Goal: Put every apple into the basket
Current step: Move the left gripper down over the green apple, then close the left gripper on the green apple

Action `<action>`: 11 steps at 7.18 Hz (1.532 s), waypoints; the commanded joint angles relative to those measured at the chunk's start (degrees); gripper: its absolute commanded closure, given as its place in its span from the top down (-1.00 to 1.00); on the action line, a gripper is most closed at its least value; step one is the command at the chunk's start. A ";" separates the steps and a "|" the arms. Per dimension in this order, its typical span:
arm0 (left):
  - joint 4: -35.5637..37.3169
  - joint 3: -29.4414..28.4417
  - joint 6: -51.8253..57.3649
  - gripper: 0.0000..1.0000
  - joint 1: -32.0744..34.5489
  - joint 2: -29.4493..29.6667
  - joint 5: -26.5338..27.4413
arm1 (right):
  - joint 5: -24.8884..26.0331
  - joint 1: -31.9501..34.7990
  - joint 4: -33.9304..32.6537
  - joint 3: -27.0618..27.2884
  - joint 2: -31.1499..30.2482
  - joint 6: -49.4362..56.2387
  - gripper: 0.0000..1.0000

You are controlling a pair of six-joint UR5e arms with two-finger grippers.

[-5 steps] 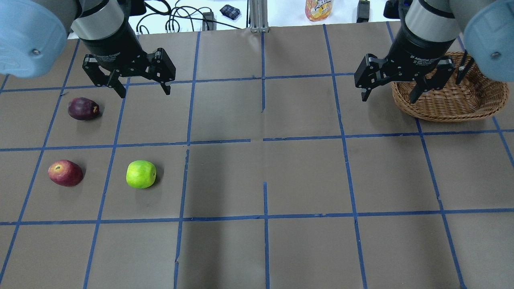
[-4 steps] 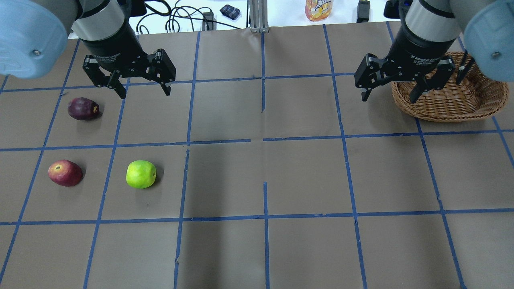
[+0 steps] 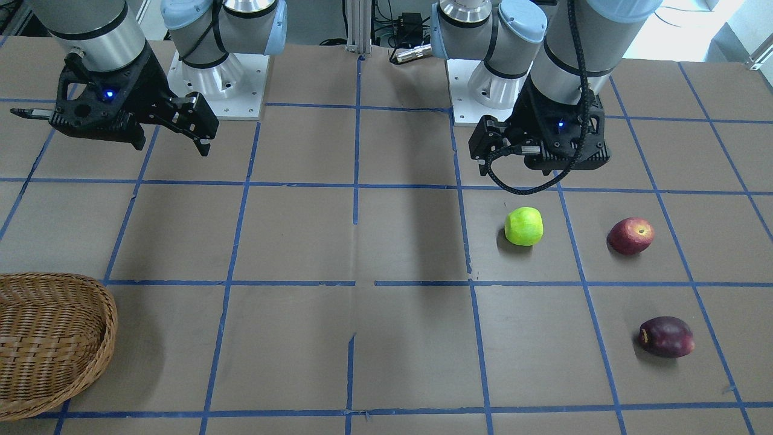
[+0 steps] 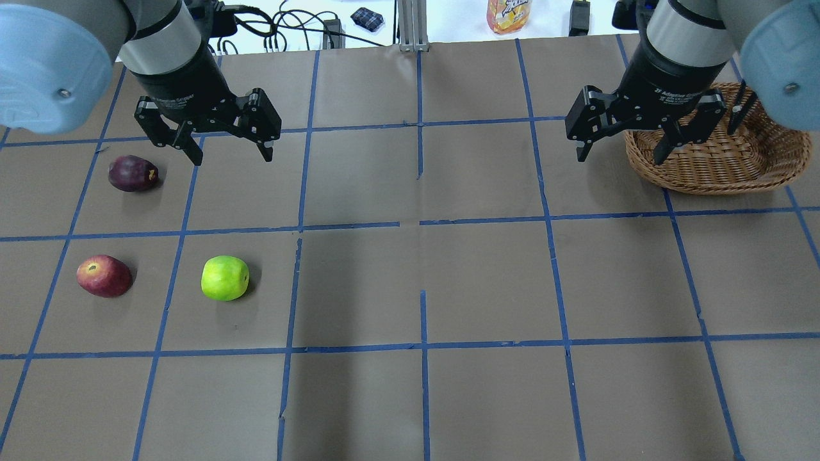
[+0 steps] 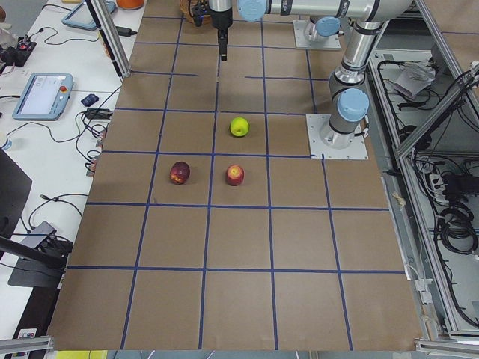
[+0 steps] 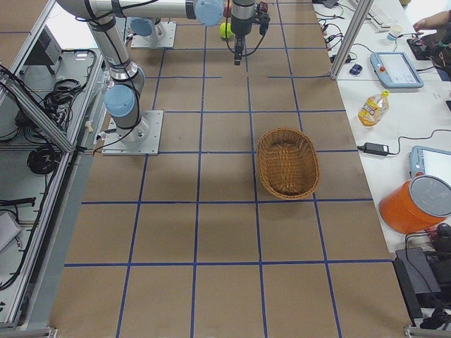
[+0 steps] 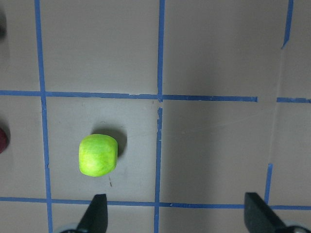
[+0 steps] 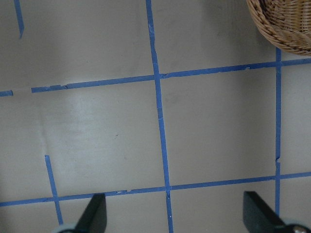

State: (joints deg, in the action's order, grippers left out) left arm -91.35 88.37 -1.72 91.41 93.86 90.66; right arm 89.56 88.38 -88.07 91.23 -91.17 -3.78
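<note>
Three apples lie on the table's left half: a lime-green one (image 4: 225, 278) (image 3: 523, 226), a red one (image 4: 104, 275) (image 3: 630, 235) and a dark maroon one (image 4: 132, 173) (image 3: 666, 336). The wicker basket (image 4: 724, 160) (image 3: 54, 338) stands at the far right and holds nothing. My left gripper (image 4: 232, 158) hangs open and empty above the table, right of the maroon apple; its wrist view shows the green apple (image 7: 98, 155) ahead of its left finger. My right gripper (image 4: 619, 158) is open and empty, just left of the basket's rim (image 8: 286, 24).
Blue tape lines divide the brown table cover into squares. Beyond the far edge are an orange drink bottle (image 4: 509, 14), cables (image 4: 282, 32) and a metal post (image 4: 410, 25). The two arm bases (image 3: 217, 90) stand at the robot's side of the table.
My left gripper has moved a little nearer and lower, toward the apples. The right gripper, the apples and the basket have not moved.
</note>
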 commanded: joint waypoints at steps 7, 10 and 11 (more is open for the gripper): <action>25.69 29.85 15.17 1.00 -10.01 0.97 5.84 | 0.18 0.04 0.09 0.35 0.03 -0.09 1.00; 28.42 29.32 14.73 1.00 -11.16 5.35 5.76 | 0.09 -0.05 0.09 0.35 0.03 -0.09 1.00; 28.51 29.58 14.38 1.00 -11.16 6.76 5.67 | 0.09 0.04 0.09 0.35 0.03 0.00 1.00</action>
State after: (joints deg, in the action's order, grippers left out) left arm -63.27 117.86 13.00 80.31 98.69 96.44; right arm 89.68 88.39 -87.98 91.58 -91.14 -3.85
